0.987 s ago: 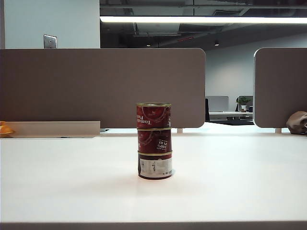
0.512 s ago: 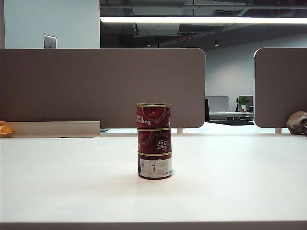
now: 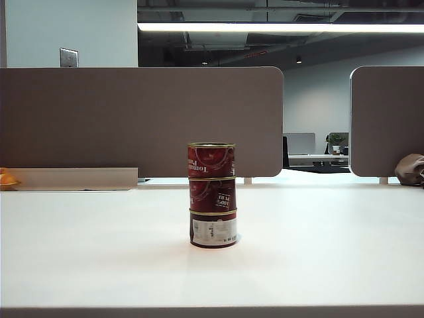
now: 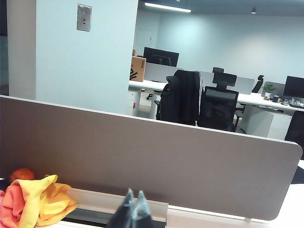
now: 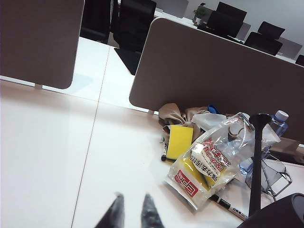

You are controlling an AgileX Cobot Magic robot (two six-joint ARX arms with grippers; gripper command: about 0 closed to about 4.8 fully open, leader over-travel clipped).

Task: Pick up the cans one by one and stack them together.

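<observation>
Three cans stand in one upright stack at the middle of the white table (image 3: 99, 252) in the exterior view: the top can (image 3: 211, 160), the middle can (image 3: 212, 195) and the bottom can (image 3: 213, 229). The top two have dark red labels, the bottom one a mostly white label, and all have gold rims. No arm or gripper shows in that view, and nothing touches the stack. In the left wrist view my left gripper (image 4: 134, 194) is shut and empty, pointing at a brown divider panel. My right gripper (image 5: 132, 197) hangs over bare table with a narrow gap between its tips and nothing in it.
Brown divider panels (image 3: 139, 119) line the table's far edge. A yellow-orange cloth (image 4: 33, 202) lies at the far left. At the right end lies a clutter pile: yellow sponge (image 5: 179, 141), plastic bag (image 5: 209, 164), water bottle (image 5: 278, 121), black pole (image 5: 256, 161).
</observation>
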